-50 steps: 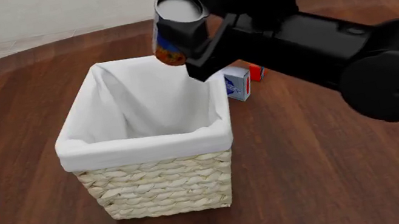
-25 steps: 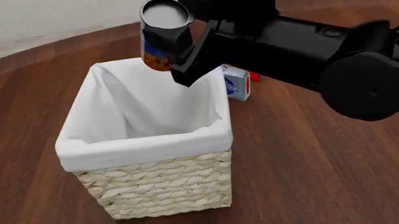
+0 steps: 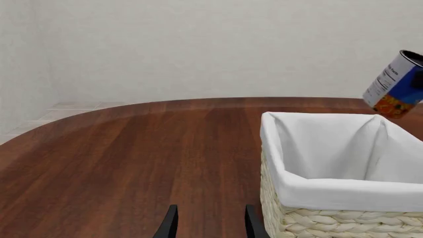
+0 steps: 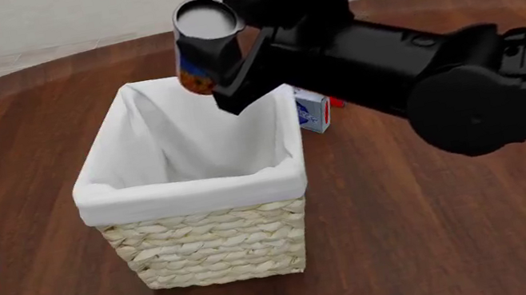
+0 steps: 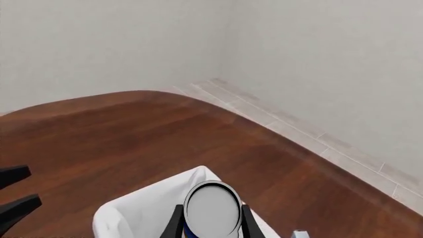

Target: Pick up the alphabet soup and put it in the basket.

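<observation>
The can (image 4: 202,44) has a blue label, an orange band and a grey lid. The basket (image 4: 208,238) is cream wicker with a white liner (image 4: 182,182) — set on a dark reddish-brown wood-grain table (image 4: 452,236). Both arms are black.

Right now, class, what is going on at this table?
The right gripper holds the soup can in the air, tilted, above the far edge of the open basket. The can is not yet inside. The left gripper is open and holds nothing, low near the basket's side. A small blue-and-white box stands on the table beyond the basket.
</observation>
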You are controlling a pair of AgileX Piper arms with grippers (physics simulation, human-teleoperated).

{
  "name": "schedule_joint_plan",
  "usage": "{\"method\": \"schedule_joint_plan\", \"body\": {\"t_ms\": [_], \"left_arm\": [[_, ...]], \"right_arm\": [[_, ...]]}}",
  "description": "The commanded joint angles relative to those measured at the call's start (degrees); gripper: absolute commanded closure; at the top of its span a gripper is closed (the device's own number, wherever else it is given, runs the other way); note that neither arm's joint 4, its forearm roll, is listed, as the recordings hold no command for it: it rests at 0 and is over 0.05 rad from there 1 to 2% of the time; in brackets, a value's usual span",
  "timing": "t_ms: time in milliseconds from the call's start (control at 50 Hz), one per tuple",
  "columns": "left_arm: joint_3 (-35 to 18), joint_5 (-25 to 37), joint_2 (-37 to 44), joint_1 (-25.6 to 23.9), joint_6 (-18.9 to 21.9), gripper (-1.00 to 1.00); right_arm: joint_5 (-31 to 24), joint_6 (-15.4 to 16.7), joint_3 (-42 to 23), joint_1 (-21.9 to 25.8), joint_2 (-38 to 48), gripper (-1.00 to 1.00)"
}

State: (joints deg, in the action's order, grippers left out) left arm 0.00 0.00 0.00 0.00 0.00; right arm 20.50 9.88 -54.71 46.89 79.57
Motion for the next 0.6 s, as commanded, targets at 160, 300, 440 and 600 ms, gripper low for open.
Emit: {"method": "schedule_joint_plan", "body": {"t_ms": [160,300,440,600], "left_arm": [[0.0,0.0,0.0,0.0,0.0,-1.0],[0.0,0.0,0.0,0.0,0.0,-1.0],[0.0,0.0,0.0,0.0,0.0,-1.0],[0.0,0.0,0.0,0.0,0.0,-1.0]], "right_arm": [[-0.1,-0.7,-0.8,0.9,1.2,1.0],[-0.8,0.0,-1.0,0.8,1.6,1.0],[-0.9,0.0,-0.9,0.5,1.9,1.0],[-1.3,0.8,-1.3,0.6,2.7,1.0]]}}
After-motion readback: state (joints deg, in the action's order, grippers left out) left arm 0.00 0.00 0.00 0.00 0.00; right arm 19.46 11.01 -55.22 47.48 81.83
